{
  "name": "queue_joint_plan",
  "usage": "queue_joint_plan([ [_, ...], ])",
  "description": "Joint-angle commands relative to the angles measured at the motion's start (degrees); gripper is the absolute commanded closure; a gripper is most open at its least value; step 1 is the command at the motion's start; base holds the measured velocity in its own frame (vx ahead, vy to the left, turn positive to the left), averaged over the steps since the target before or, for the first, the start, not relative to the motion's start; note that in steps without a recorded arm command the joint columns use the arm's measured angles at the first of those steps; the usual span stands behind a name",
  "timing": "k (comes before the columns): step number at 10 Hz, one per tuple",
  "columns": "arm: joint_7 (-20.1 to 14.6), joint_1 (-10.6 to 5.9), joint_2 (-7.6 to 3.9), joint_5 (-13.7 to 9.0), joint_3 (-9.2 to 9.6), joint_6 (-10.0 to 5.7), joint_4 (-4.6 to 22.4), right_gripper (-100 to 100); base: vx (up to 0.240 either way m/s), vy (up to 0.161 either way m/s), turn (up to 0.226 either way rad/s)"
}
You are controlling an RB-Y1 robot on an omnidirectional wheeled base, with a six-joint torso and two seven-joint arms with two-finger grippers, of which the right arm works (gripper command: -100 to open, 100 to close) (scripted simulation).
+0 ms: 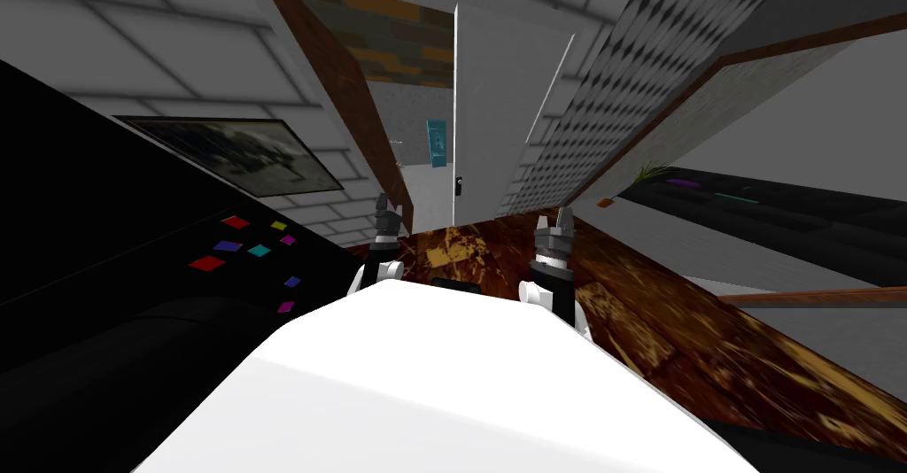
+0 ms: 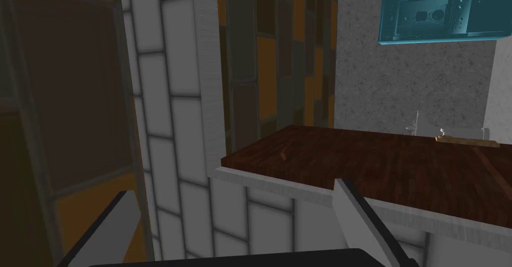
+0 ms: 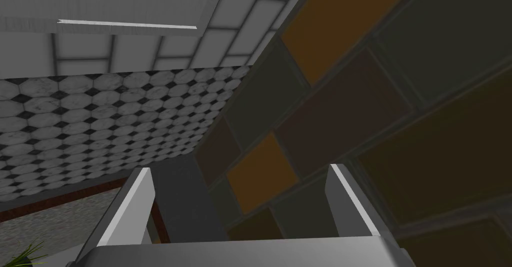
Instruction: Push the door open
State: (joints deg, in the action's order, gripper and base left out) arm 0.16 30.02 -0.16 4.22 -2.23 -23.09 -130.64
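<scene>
Jaws parted and empty on both sides: left gripper (image 1: 383,209) and right gripper (image 1: 555,221) are carried low and forward, one to each side of the line to the door. This posture looks suited to pressing with a blade or forearm rather than grasping. White door (image 1: 500,113) stands ahead between them, ajar, its free edge turned toward the robot and a small dark handle (image 1: 458,185) low on it; neither gripper touches it. Pale grey door frame (image 1: 354,104) bounds the gap on the left. Through the gap, a teal wall cabinet (image 2: 435,16) hangs on a speckled grey wall above a pale grey floor (image 2: 380,164); its front is shut, so its contents cannot be read. Judged progress: opening partly made, contact and a further push outstanding.
</scene>
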Motion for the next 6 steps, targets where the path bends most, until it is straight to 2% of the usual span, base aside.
queue_joint_plan([
  [1, -0.31, -0.99, -0.36, -0.08, 0.99, 0.07, 1.49, -100, 0.103, 0.002, -0.062],
  [3, -0.62, -1.99, -0.68, -0.16, 2.00, 0.15, 3.01, -100, 0.166, 0.017, -0.061],
  [6, -1.47, -4.77, -1.47, -0.37, 4.79, 0.36, 7.19, -100, 0.197, 0.021, -0.081],
])
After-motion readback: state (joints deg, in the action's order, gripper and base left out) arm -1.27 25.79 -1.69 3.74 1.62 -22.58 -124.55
